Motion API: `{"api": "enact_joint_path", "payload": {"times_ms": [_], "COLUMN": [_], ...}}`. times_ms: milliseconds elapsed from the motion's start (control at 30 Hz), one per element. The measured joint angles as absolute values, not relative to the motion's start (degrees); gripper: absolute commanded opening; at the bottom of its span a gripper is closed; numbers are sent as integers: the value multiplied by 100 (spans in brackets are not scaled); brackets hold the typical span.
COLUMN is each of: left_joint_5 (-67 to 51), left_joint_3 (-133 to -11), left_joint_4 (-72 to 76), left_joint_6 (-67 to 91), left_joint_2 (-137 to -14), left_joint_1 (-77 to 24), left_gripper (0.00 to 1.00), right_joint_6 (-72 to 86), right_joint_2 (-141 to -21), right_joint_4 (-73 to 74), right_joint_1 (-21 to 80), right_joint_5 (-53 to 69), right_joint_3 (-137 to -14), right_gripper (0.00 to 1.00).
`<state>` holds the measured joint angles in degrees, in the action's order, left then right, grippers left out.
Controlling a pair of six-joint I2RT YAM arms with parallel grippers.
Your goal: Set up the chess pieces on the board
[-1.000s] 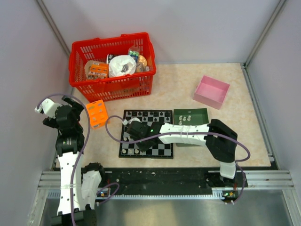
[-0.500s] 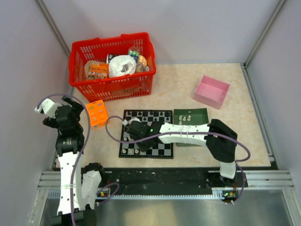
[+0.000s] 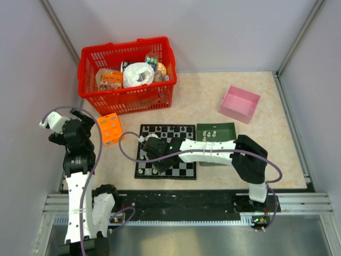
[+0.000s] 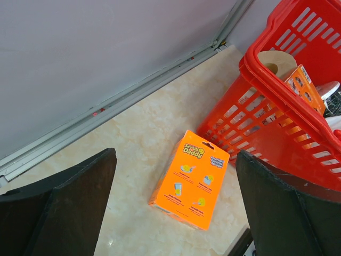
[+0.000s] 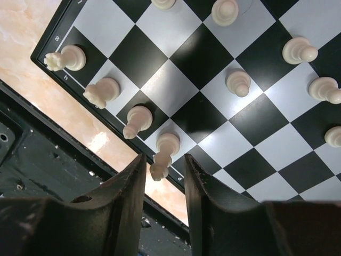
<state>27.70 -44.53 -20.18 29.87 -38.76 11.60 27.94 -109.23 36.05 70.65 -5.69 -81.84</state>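
The board (image 3: pixel 181 130) lies at the table's middle, and it fills the right wrist view (image 5: pixel 208 69). Pale white chess pieces stand along its near edge (image 5: pixel 103 90), with several pawns (image 5: pixel 238 82) in the row behind. My right gripper (image 5: pixel 164 160) hangs over the board's near left part (image 3: pixel 157 161). Its jaws are a little apart around one upright white piece (image 5: pixel 166 146), with a gap on each side. Black pieces stand on the board's far rows. My left gripper (image 4: pixel 176 202) is open and empty, held high at the far left (image 3: pixel 84 121).
A dark green tray (image 3: pixel 229 127) with a few pale pieces (image 3: pixel 210 132) sits right of the board. An orange sponge box (image 4: pixel 191 178) lies left of the board, below my left gripper. A red basket (image 3: pixel 128 98) of goods stands behind, and a pink box (image 3: pixel 240 104) sits at the far right.
The right arm has stayed still over the board. The left arm has not moved.
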Motion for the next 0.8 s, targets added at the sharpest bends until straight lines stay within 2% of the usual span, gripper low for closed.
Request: {"api": "enact_joint_path", "payload": {"times_ms": [267, 400, 533, 633, 800], "left_joint_5": [2770, 2773, 2770, 2770, 2764], "left_joint_3": [-4453, -4453, -4453, -4453, -4453], "left_joint_4": [-2021, -2021, -2021, -2021, -2018], "left_joint_6": [2985, 2985, 2985, 2987, 2989], "left_joint_2": [-3876, -3876, -3876, -3876, -3876], "left_joint_1": [1160, 1160, 1160, 1160, 1160], "left_gripper": [99, 99, 99, 99, 99], "right_joint_6": [2720, 2648, 2613, 2620, 2676], "right_joint_2": [-10914, -10709, -10020, -9255, -8372], "right_joint_4": [3607, 3660, 3642, 3516, 3297], "right_joint_1": [7065, 7026, 6757, 6141, 4471], "right_joint_5": [-626, -814, -972, -1138, -1280], "right_joint_3": [-8187, -8184, -8088, -7721, -6799], "right_gripper": [49, 50, 50, 50, 51]}}
